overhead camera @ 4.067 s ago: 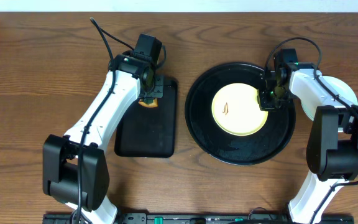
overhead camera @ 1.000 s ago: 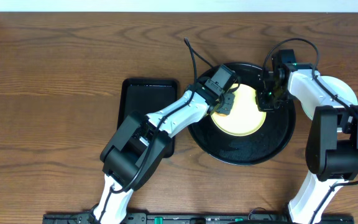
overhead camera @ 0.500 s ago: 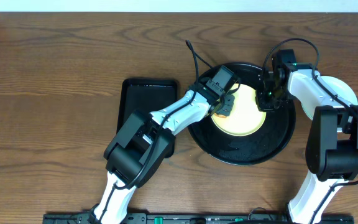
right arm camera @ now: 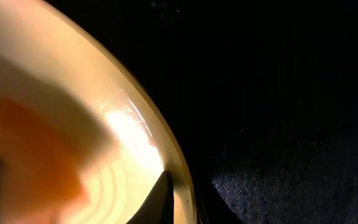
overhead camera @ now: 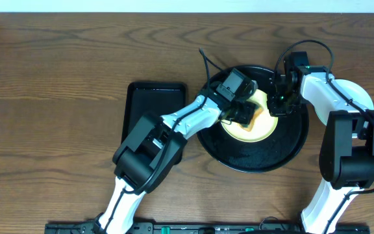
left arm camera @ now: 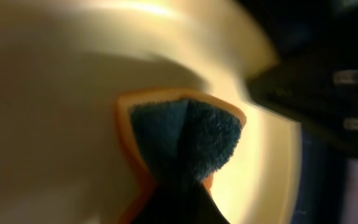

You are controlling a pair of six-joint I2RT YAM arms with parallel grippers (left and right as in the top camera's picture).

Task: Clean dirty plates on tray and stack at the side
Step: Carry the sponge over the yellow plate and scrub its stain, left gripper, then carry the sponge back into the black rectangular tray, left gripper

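Overhead, yellow plate (overhead camera: 244,132) in tray (overhead camera: 258,162), left end effector (overhead camera: 248,114) clamping sponge (left arm camera: 188,134), right end effector (overhead camera: 279,108) pinching plate rim

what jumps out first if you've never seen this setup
The yellow plate stands out in the middle of the round black tray, right of centre. The left end effector presses an orange-and-dark sponge onto it, while the right end effector pinches the plate's right rim.
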